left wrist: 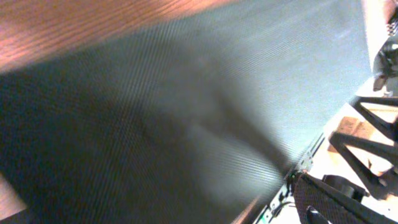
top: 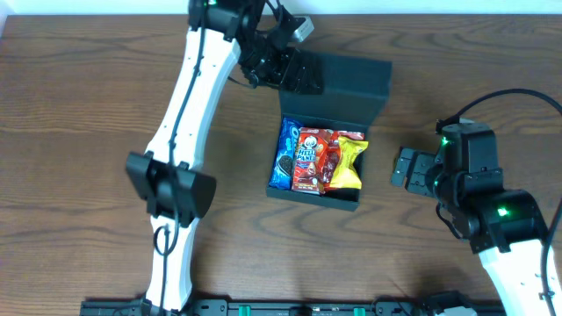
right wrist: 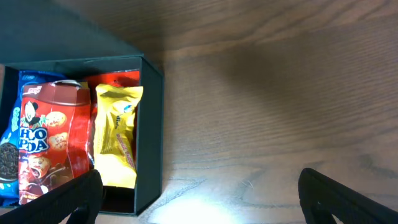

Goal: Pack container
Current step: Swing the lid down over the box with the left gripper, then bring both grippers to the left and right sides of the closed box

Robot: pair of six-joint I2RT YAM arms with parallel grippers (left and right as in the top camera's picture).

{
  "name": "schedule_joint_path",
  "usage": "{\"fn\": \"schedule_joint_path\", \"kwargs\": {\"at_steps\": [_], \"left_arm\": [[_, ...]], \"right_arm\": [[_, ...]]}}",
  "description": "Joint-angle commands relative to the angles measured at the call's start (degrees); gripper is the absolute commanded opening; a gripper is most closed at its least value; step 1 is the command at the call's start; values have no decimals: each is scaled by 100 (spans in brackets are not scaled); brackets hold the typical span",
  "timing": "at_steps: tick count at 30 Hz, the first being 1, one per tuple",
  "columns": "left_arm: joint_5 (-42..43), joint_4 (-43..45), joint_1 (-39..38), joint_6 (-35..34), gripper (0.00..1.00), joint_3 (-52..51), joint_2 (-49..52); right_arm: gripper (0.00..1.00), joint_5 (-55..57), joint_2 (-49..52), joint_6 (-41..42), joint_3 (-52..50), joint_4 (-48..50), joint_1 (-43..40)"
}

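Dark container (top: 312, 195) sitting smack in the middle of the wooden table (top: 79, 105), open, lid (top: 351, 77) standing up along the far side. Crammed in side by side: blue cookie packet (top: 286, 151) on the left, red Hello Panda packet (top: 309, 160) in the middle, yellow packet (top: 349, 165) on the right, plus a sliver of another red packet (right wrist: 118, 79) poking out behind the yellow. Pretty much wall to wall in there.

Over to the left gripper (top: 285, 68): up at the far left end of the lid, right against it going by the overhead view. From its wrist camera, just dark woven-looking lid surface across nearly everything, a strip of table top left, and what looks like 1 finger (left wrist: 320, 199) bottom right. Jaws wide open, so not clamped on the flap, only pressed against it, view way too close and blurry. White left arm (top: 189, 114) stretched along the left side of the table, well apart from the box.

Then the right gripper (top: 407, 167): parked to the right of the container, near it but not touching, over bare wood. Spread wide, 2 fingertips at the bottom corners of its wrist view, only table and the box's near corner between them. 2 small green lights lit on the right arm (top: 492, 224).
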Motion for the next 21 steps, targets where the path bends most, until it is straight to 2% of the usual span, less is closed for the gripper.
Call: {"fn": "schedule_joint_path", "kwargs": {"at_steps": [1,13,19,21], "left_arm": [[-404,-116,0,28,95,133,-540],[-1023,-708,0,-212,96,133,-1386],[-1690,-1019,0,-479,95,131,-1523],[-1996,-1019,0,-758,95,129,-1554]], "right_arm": [[99,101,7,31,94,0,52],[99,-435,7,37,94,-2,52],[99,-570,7,72,94,-90,52],[99,-660,7,74,94,-146,52]]}}
